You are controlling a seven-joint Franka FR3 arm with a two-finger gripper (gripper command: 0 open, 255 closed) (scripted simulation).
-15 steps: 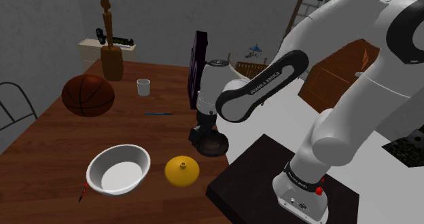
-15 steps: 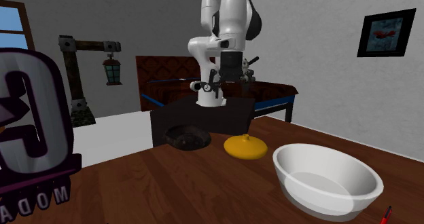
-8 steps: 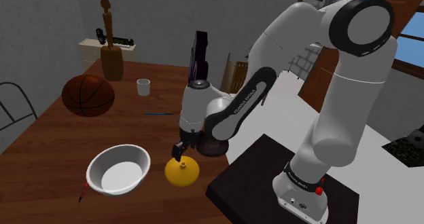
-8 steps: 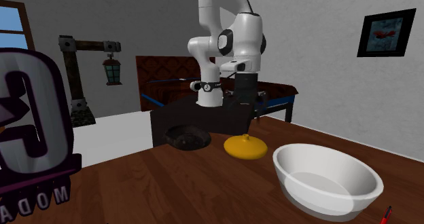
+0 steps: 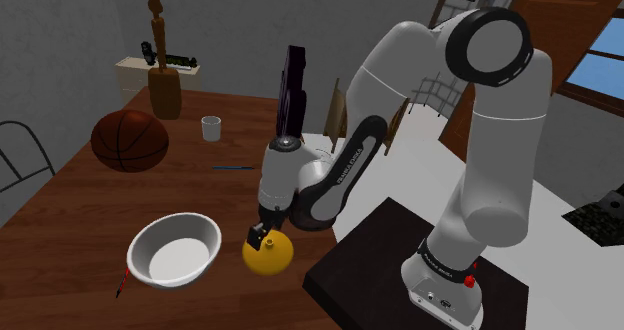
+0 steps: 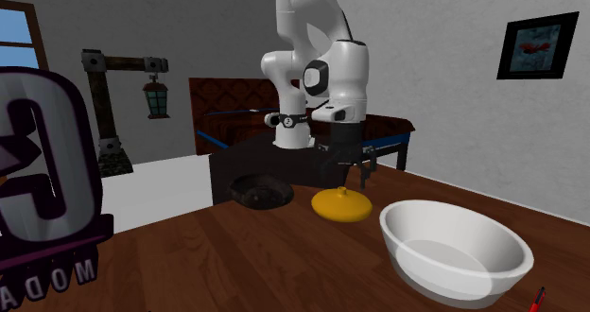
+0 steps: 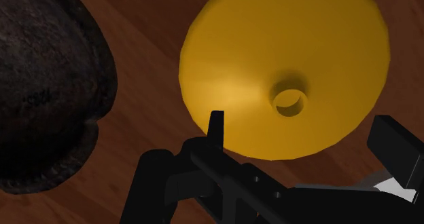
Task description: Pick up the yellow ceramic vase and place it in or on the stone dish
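Note:
The yellow vase [image 5: 270,257] is squat and wide with a small open neck, and it stands on the brown table near the stand. My gripper [image 5: 262,236] hangs just above it, open. In the second exterior view the gripper [image 6: 346,180] hovers over the vase [image 6: 342,206]. The wrist view has the vase [image 7: 272,46] under the gripper [image 7: 306,138], its neck hole between the spread fingers [image 7: 216,124], untouched. The dark rough stone dish [image 6: 257,191] lies beside the vase, also close by in the wrist view [image 7: 47,87].
A white bowl [image 5: 175,250] sits on the vase's other side, with a red pen [image 5: 122,281] past it. Farther back are a basketball [image 5: 129,140], a white cup [image 5: 210,128] and a wooden figure [image 5: 163,73]. A dark sign [image 5: 293,88] stands behind the arm, and the black stand [image 5: 400,268] borders the table.
The arm swung from above the stone dish over to the vase and came down, so the open fingers now sit just above the vase.

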